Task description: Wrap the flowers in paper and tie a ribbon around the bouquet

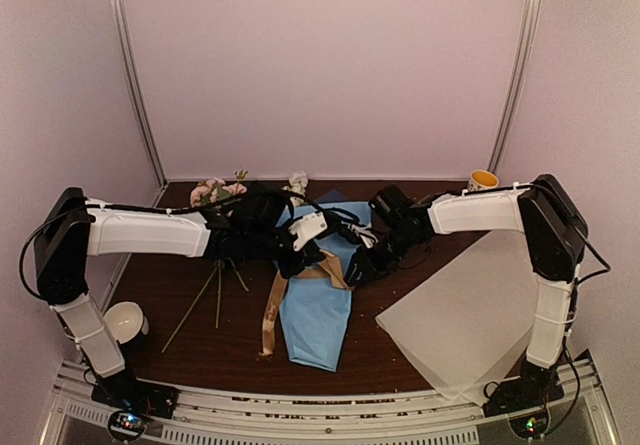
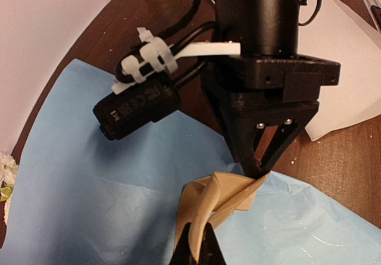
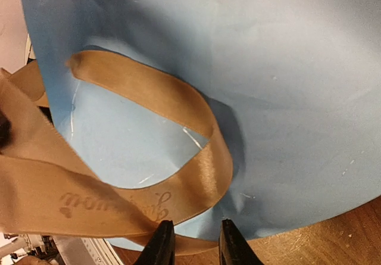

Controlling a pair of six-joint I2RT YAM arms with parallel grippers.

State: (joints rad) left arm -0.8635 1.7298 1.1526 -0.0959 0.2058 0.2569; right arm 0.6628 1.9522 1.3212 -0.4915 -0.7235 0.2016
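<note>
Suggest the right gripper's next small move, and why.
Probably close the right gripper on the ribbon loop lying at its parted jaws. The left gripper pinches the ribbon above the paper, so a second grip would likely let both arms tighten it.

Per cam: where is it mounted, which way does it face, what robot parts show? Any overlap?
Top external: above and behind the bases, looking down at the table; both arms in full, meeting over the paper.
Left wrist: on the left arm, facing along the left claw, shut on the ribbon; the right claw opposite.
Right wrist: on the right arm, facing down at paper and ribbon loop; own fingertips at the bottom edge.
Shared: all three see the ribbon on the paper.
</note>
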